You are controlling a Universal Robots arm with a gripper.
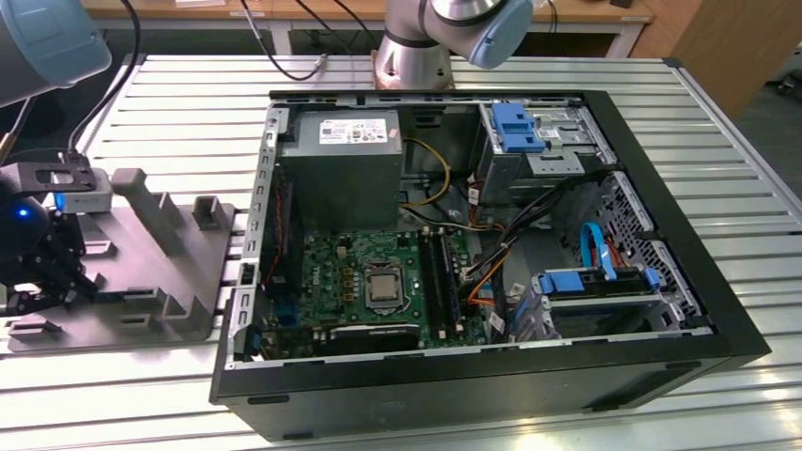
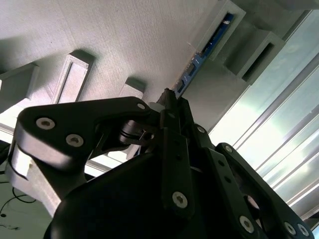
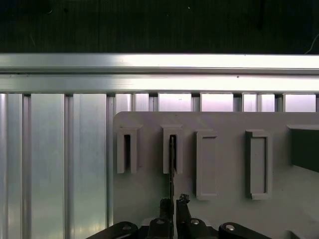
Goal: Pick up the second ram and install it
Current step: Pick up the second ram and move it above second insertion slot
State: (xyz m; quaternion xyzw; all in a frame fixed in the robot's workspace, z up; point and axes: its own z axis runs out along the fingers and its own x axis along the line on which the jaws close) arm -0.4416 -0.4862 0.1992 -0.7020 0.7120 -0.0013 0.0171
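Gripper (image 2: 171, 102): nearly closed around second ram (image 2: 200, 59), which stands on edge in a slot of grey holder block (image 2: 124, 35). Raised tabs (image 3: 207, 164) alongside. Open computer case (image 1: 701, 315) near, on ribbed surface (image 1: 126, 399).

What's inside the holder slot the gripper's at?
The second ram, on edge, running from the grey holder's slot to the gripper, whose jaws are nearly closed around its near end. Its seated edge is hidden in the slot.

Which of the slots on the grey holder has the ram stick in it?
The narrow slot in line with the gripper: the second ram stands edge-on in it; the matching narrow slot beside it looks empty.
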